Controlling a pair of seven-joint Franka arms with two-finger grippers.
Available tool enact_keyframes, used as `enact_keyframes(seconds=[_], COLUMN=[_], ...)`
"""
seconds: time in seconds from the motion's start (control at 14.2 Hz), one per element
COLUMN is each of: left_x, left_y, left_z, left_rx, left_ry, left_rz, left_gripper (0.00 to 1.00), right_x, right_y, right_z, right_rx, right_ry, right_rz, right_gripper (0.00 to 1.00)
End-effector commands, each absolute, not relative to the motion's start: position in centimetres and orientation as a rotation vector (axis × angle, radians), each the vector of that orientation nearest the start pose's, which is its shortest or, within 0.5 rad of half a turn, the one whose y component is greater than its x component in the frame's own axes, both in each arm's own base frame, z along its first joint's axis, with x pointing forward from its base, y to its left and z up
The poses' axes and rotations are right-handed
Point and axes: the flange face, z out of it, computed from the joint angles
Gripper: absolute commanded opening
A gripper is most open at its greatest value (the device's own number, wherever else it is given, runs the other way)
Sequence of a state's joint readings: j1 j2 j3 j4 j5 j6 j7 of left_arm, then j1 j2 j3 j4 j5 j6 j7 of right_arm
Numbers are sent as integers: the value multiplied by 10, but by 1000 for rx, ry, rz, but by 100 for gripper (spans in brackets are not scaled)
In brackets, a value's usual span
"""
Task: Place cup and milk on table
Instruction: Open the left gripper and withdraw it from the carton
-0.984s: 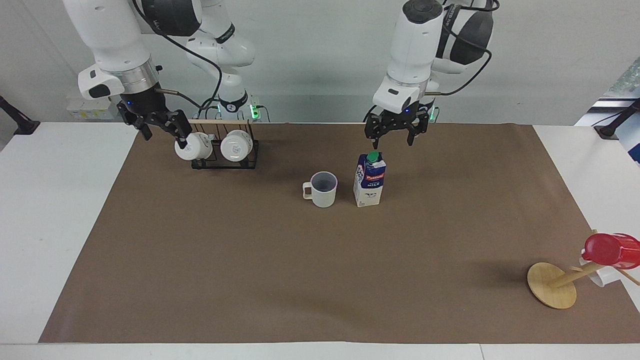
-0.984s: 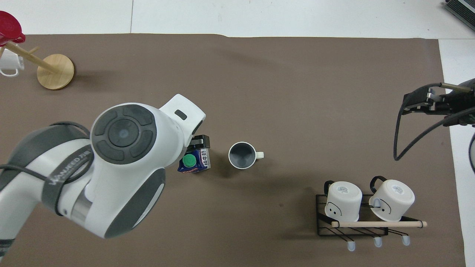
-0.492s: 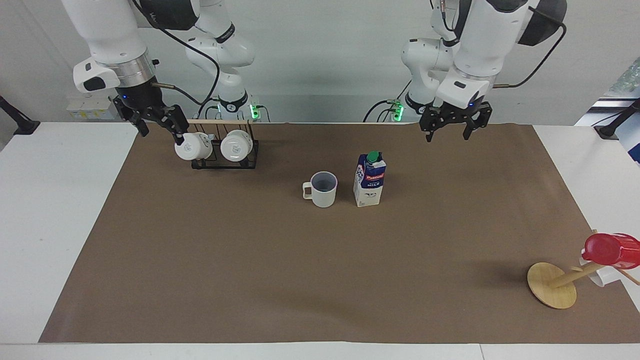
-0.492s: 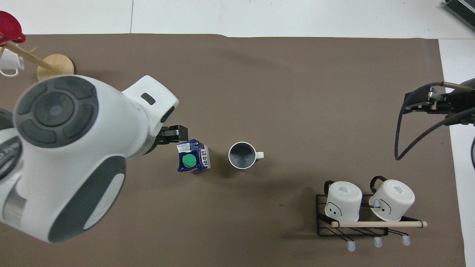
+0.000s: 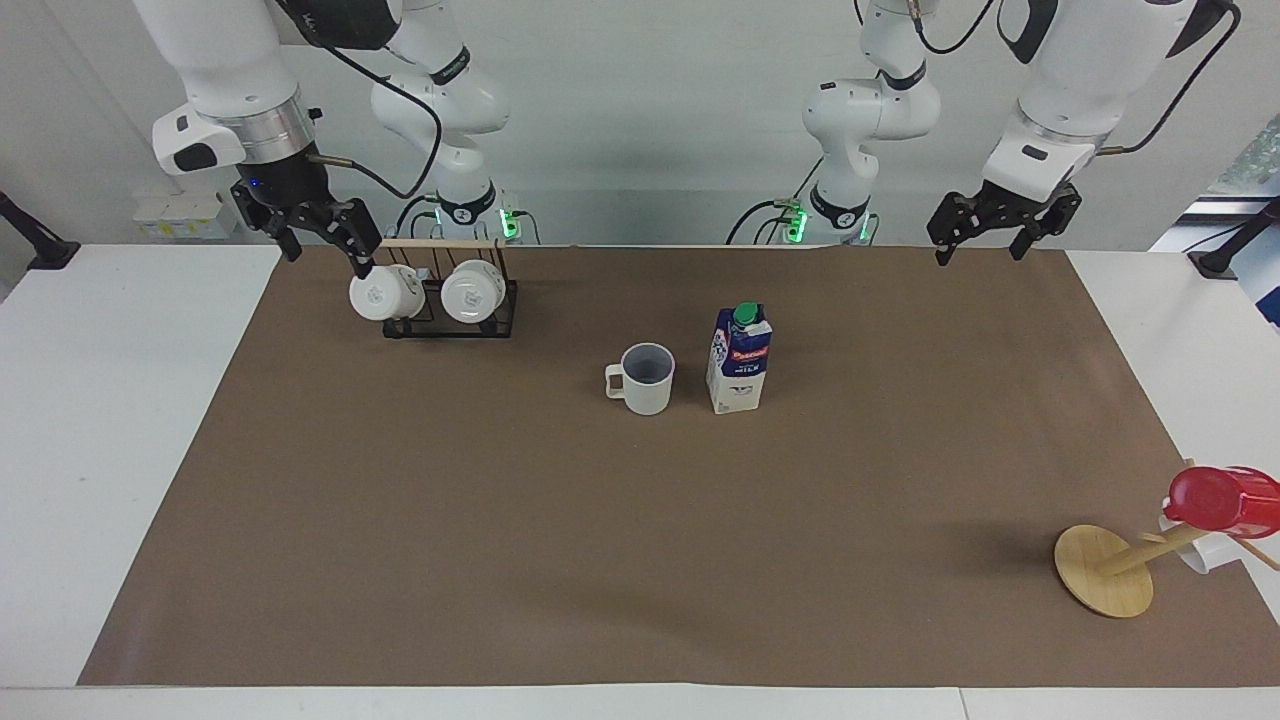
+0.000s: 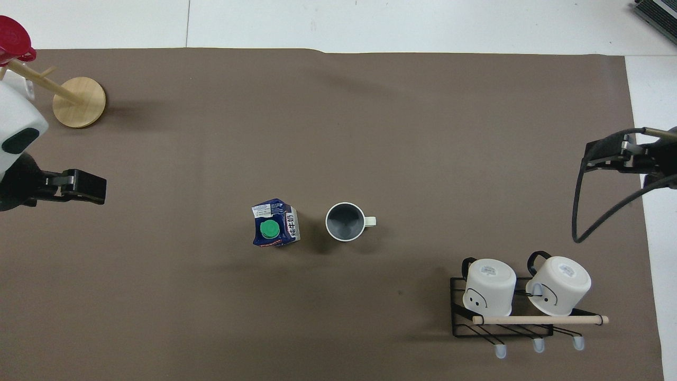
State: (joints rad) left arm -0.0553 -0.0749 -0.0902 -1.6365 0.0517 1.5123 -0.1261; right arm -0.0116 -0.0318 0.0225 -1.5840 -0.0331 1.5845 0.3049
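Mid-table on the brown sheet, cup [image 5: 646,378] and milk [image 5: 739,359] stand upright just beside each other — both grippers, left [image 5: 991,227] and right [image 5: 318,236], raised, jaws wide and empty — only a returning arm's stray sweep could topple the tall carton.

The milk carton [image 5: 739,360] stands just beside the mug [image 5: 645,378], with only a narrow gap between them. Around the carton the brown sheet [image 5: 600,540] is bare; the mug rack [image 5: 450,300] stands well apart.

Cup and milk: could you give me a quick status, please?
Left tool and right tool open, raised. Cup and milk upright on table, side by side. Nothing obstructing.
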Motion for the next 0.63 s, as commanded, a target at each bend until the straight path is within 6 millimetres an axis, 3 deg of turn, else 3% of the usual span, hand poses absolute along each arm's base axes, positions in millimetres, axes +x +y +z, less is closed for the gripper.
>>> enact_keyframes(seconds=[0.0,0.56], left_x=[518,520], left_y=[-71,-66], left_z=[633,634], left_rx=[-3109,-3188], left_ry=[34,-1], left_rz=[88,88], left_gripper=[100,100], right_x=[539,539], right_y=[1,2], right_z=[637,637], right_rx=[-3147,-3148], right_ry=[374,349], right_rz=[-62,-68], right_gripper=[100,100])
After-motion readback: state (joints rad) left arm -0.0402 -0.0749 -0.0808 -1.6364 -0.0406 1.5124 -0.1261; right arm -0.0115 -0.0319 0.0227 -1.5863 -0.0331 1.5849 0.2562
